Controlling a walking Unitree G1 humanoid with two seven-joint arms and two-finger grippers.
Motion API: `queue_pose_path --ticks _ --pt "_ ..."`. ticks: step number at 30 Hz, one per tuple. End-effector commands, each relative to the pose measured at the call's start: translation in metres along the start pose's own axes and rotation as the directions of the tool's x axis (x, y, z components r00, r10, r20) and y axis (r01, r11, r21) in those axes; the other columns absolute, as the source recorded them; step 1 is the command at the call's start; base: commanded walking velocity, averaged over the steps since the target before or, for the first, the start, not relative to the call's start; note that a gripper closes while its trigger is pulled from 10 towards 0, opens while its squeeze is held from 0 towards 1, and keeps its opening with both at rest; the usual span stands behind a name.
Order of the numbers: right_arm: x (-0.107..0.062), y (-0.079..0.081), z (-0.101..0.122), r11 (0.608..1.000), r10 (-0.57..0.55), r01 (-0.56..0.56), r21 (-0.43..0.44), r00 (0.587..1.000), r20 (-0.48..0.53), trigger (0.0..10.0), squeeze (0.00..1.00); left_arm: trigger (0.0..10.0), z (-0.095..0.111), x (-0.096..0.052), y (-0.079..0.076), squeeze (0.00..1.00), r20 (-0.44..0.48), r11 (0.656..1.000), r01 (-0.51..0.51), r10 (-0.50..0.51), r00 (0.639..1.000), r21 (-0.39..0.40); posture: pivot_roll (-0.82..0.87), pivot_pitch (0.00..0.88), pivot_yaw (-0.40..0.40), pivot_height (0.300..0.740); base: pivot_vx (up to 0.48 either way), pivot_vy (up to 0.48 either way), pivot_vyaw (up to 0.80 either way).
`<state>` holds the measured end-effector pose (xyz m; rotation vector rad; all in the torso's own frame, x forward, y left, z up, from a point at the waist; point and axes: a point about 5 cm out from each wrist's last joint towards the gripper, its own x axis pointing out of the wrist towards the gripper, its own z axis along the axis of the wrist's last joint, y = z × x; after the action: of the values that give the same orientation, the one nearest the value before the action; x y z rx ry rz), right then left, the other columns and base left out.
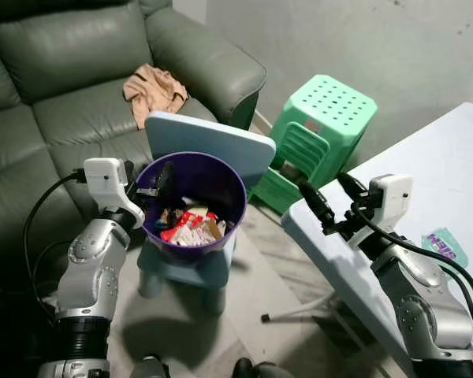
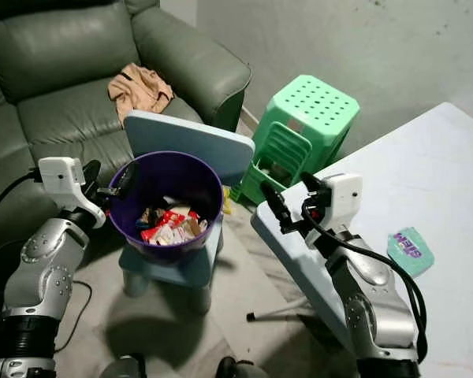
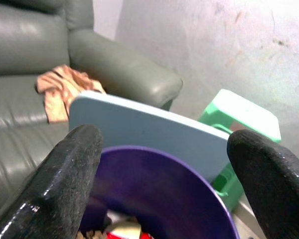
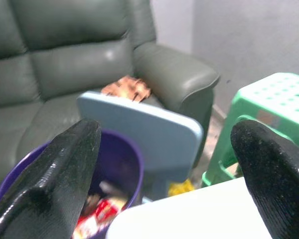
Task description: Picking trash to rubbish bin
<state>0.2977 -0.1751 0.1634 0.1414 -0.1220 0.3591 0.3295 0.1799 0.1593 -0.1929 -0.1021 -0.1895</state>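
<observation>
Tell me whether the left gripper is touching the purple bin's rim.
Cannot tell. In the left eye view the left gripper overlaps the purple bin's rim edge; the left wrist view shows its fingers open above the rim, no contact or gap plain.

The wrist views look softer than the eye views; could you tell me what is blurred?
Left wrist view: the fingers up close are fairly sharp, the purple bin soft. Right wrist view: fingers fairly sharp too, the sofa hazy. Eye views: sharp, evenly lit.

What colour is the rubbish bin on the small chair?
Purple; the rubbish bin shows best in the left eye view.
</observation>
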Motion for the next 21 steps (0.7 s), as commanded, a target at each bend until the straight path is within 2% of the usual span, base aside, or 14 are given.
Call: queue_pose_path --ticks 1,10,15,21 --pt "-0.001 -0.008 0.001 0.999 -0.052 0.052 -0.012 0.998 0.017 10.0 0.00 10.0 0.002 0.000 -0.007 0.00 0.008 1.000 0.006 -0.006 1.000 0.011 0.06 0.073 -0.096 0.740 0.000 0.000 0.00" --pt "0.006 -0.010 -0.005 0.987 -0.146 0.150 -0.055 0.987 0.065 10.0 0.00 10.0 0.006 0.008 -0.034 0.00 0.048 0.999 0.039 -0.038 0.998 -0.008 0.05 0.000 -0.081 0.740 0.000 0.000 0.00" --pt "0.010 -0.007 -0.006 0.984 -0.162 0.167 -0.063 0.984 0.073 10.0 0.00 10.0 0.002 0.011 -0.041 0.00 0.054 0.999 0.050 -0.050 0.997 -0.003 0.03 0.000 -0.084 0.740 0.000 0.000 0.00" --pt "0.012 -0.007 -0.011 0.975 -0.174 0.180 -0.131 0.983 0.059 10.0 0.00 10.0 -0.003 0.014 -0.043 0.00 0.048 0.998 0.058 -0.059 0.997 0.022 0.02 0.000 -0.083 0.740 0.000 0.000 0.00"
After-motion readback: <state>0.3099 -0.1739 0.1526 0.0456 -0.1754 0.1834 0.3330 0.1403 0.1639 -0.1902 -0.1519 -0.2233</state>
